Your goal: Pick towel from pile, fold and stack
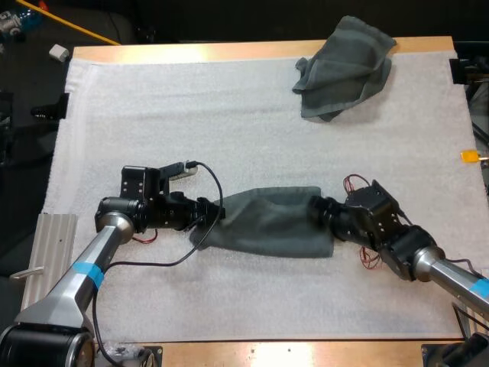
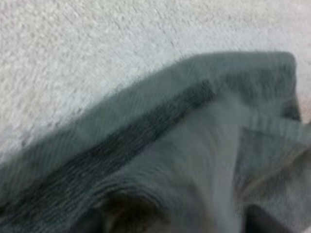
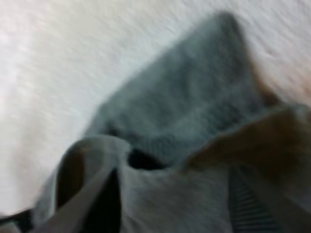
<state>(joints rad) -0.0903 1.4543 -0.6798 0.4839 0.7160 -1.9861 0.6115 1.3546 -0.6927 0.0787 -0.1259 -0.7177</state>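
Desk [image 1: 229,52]: wooden, bearing the white mat [image 1: 191,115].
Spread towel [image 1: 267,225]: mid-mat, near side, pulled flat between both arms, likely for folding.
Crumpled towel [image 1: 344,69]: the pile, far right corner, well apart.
Left fingers [image 1: 205,212]: pinching the flat cloth's left end.
Right fingers [image 1: 319,205]: clamped on its right end.

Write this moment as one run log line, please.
left hand: grips towel left end | right hand: grips its right end | towel: at mat centre | crumpled towel: mat's far right corner

Matt, ribbed cloth — towel [image 1: 269,223]
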